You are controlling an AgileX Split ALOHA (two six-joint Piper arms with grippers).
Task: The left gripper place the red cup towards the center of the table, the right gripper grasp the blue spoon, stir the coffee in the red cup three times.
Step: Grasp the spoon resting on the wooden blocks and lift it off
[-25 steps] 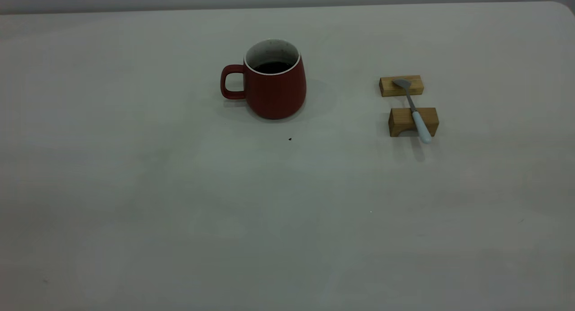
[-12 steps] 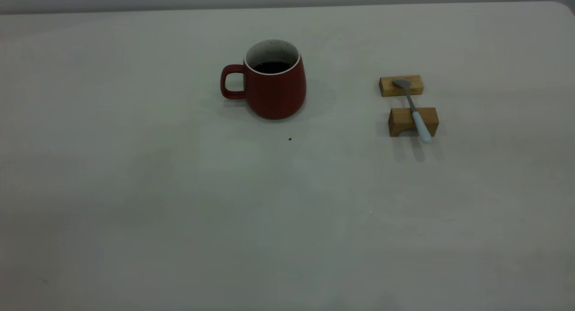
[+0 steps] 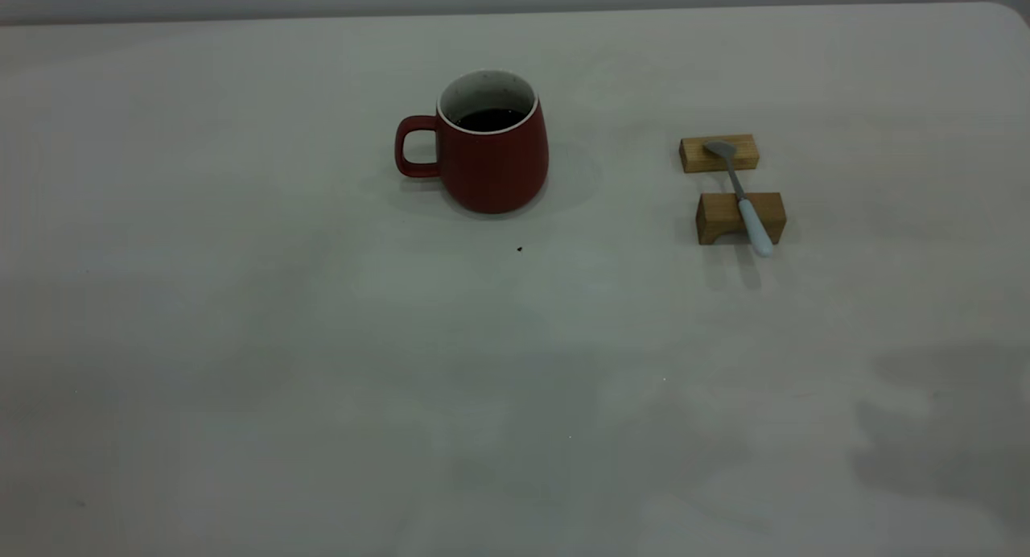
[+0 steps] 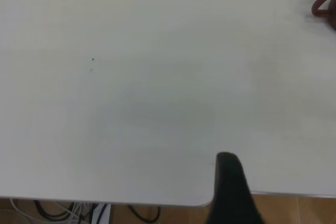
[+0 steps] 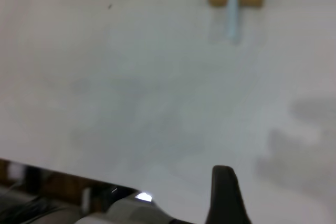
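Showing only one dark finger (image 4: 229,187) in its own wrist view, the left gripper (image 4: 229,190) sits over the near edge of the table (image 3: 241,380), and I cannot tell how wide it is; the right gripper (image 5: 226,192) likewise shows a single dark finger (image 5: 224,190) above the table's edge, its spread impossible to judge. Farther out, the red cup (image 3: 491,150) stands upright, handle to the left, with the coffee (image 3: 489,120) inside, while the blue spoon (image 3: 744,199) lies to its right across two wooden blocks (image 3: 739,217), well apart from both grippers.
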